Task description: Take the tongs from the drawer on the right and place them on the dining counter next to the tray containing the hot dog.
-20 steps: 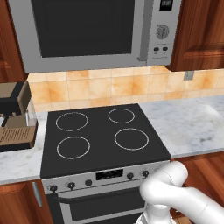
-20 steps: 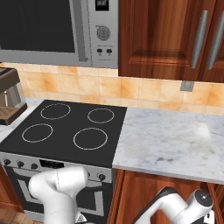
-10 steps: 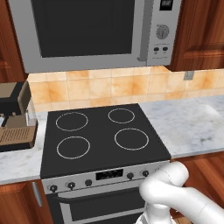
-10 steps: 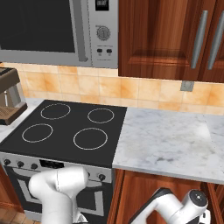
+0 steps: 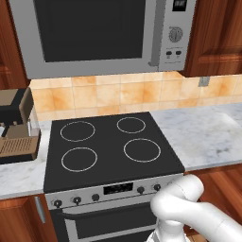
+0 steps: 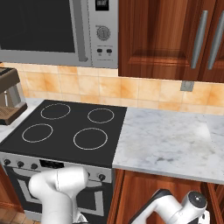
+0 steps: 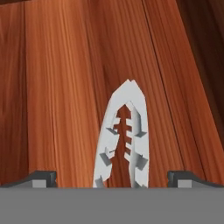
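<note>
The tongs (image 7: 124,140) lie in the lower middle of the frame, pale silver-grey, their two narrow arms meeting in a point toward the centre and spreading slightly toward the bottom edge, with small teeth lining the inner sides. They rest on reddish-brown wood (image 7: 65,87) whose grain runs roughly top to bottom and turns darker at the upper right. The gripper (image 7: 113,179) has its two dark fingertips (image 7: 43,178) standing wide apart at lower left and lower right, the tongs between them, touching neither.
</note>
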Tool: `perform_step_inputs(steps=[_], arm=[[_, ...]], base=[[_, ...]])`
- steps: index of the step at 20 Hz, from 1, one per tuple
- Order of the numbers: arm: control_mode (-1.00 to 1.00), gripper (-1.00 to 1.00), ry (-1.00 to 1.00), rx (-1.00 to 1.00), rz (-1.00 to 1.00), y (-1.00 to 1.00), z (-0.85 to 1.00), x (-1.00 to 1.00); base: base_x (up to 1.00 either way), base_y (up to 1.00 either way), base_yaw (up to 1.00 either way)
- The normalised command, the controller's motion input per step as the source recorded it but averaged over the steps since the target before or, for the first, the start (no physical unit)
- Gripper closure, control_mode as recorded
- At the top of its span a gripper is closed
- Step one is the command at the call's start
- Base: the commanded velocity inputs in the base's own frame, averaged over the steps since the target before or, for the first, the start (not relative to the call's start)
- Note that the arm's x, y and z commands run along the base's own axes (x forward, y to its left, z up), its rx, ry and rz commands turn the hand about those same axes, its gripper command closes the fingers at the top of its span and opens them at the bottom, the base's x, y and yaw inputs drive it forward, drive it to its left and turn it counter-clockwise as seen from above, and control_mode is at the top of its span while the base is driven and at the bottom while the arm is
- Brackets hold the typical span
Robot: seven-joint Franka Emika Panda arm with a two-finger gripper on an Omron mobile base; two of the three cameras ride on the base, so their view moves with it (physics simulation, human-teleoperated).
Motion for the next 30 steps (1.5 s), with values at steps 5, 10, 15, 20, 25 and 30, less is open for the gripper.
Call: perform_step_inputs(steps=[5, 10, 15, 20, 25, 30], arm=[[-1.0, 1.0, 0.0, 0.0, 0.0, 0.0, -0.21, 0.0], [-1.0, 1.0, 0.0, 0.0, 0.0, 0.0, 0.0, 0.0], [-1.0, 1.0, 0.0, 0.0, 0.0, 0.0, 0.03, -0.01], [-1.0, 1.0, 0.0, 0.0, -0.03, 0.0, 0.68, 0.0], [-1.0, 1.0, 0.01, 0.0, 0.0, 0.0, 0.7, -0.05], [-1.0, 1.0, 0.02, 0.0, 0.0, 0.03, 0.72, 0.0]], base=[[0.0, 0.0, 0.0], [0.0, 0.0, 0.0], [0.0, 0.0, 0.0], [0.0, 0.0, 0.0], [0.0, 0.0, 0.0], [0.0, 0.0, 0.0]])
